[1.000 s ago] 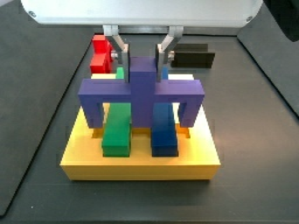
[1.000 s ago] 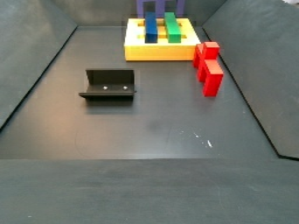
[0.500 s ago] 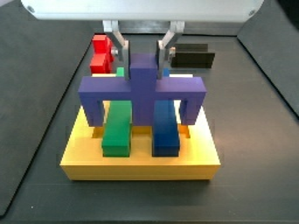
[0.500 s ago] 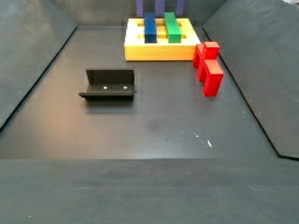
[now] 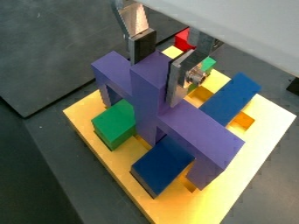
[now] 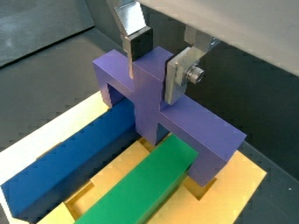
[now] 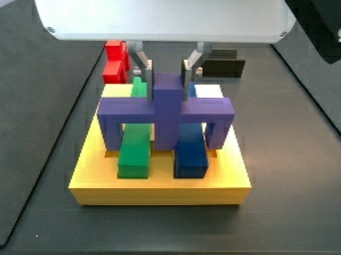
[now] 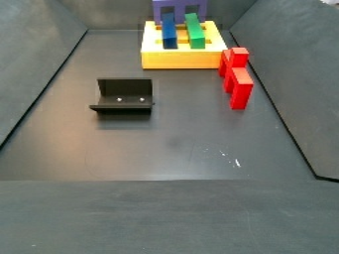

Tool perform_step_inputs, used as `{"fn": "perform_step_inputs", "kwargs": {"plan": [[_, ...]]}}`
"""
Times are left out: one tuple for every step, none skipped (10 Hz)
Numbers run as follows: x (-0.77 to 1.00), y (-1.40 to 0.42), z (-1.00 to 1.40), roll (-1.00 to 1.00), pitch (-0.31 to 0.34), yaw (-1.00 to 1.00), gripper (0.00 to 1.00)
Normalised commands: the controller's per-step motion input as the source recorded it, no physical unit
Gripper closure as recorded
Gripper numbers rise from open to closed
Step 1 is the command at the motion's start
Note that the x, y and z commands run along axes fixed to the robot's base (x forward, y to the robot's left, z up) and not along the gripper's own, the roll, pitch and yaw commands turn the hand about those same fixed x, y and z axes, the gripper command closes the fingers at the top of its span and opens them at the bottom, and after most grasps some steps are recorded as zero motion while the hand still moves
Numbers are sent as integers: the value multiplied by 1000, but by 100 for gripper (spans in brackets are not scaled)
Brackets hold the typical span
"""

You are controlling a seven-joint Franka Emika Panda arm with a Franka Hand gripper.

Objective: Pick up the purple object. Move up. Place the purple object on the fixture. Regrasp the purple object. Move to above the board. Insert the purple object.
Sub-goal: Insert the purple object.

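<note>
The purple object (image 7: 167,108) is held just above the yellow board (image 7: 160,184), bridging the long green bar (image 7: 134,149) and the long blue bar (image 7: 189,154). It also shows in both wrist views (image 5: 176,122) (image 6: 152,105) and at the far end of a side view (image 8: 169,10). My gripper (image 7: 168,68) is straight above it. Its silver fingers stand on either side of the raised central stub, shut on it, in both wrist views (image 5: 160,72) (image 6: 156,72). The black fixture (image 8: 122,97) stands apart on the dark floor, empty.
A red block (image 8: 236,74) stands on the floor beside the board (image 8: 179,58), and shows behind it in a side view (image 7: 116,62). The fixture appears behind the board on the other side (image 7: 220,66). Dark walls enclose the floor.
My gripper has moved down with the purple object. The object's legs now sit lower over the green and blue bars on the board.
</note>
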Motion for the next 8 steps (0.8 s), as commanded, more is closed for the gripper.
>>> {"fn": "perform_step_inputs", "kwargs": {"plan": [[203,23,-149,93,0,0,100],[89,0,-154,51,0,-11,100],[-117,74,-143,0,-43,0,100],[-203,0,-71,0,-54,0,100],[-3,-94,-111,-7,-34,0,100],[0,-180,-120,-29,-6,0,100],[0,-154,-137,-61,-1,-51,100],[0,-37,-134,-59,0,-146,100]]}}
